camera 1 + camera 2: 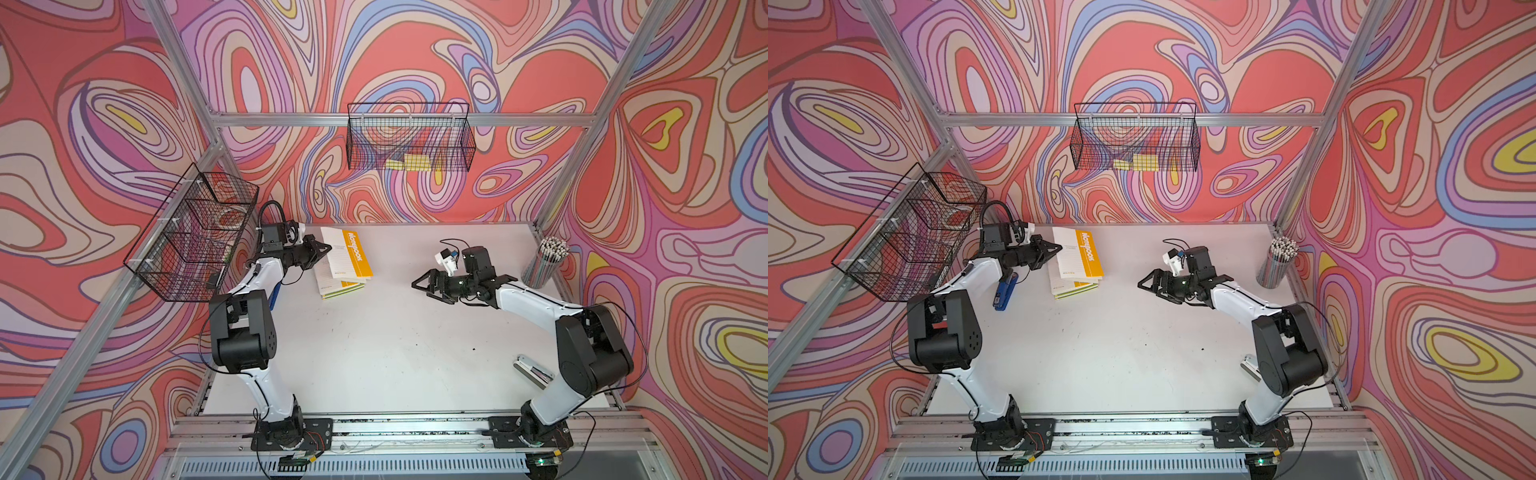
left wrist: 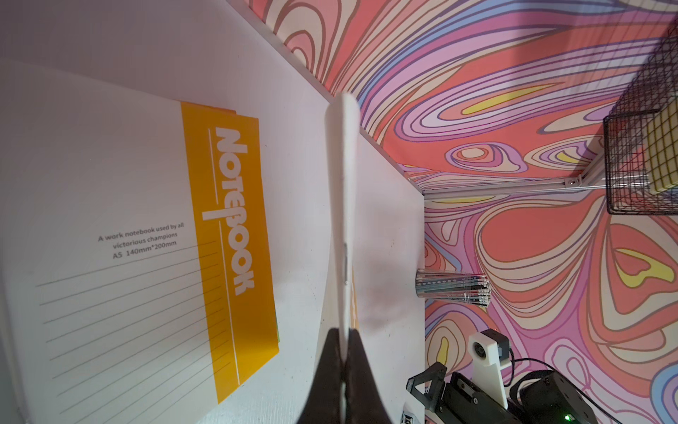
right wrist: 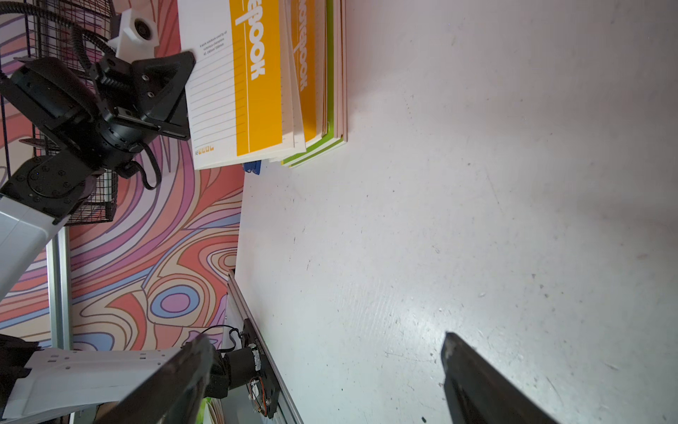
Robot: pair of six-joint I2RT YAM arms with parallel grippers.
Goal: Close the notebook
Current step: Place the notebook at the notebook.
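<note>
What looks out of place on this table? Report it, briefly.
The notebook stack is fanned and crooked rather than squared up. The top notebook sits skewed over it, with its edge pinched in the shut left gripper.

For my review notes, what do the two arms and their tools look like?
The left arm and right arm have white links, bulky black joints and thin black cables. The left tool and right tool are black with triangular fingers; a white camera housing sits at each wrist.
</note>
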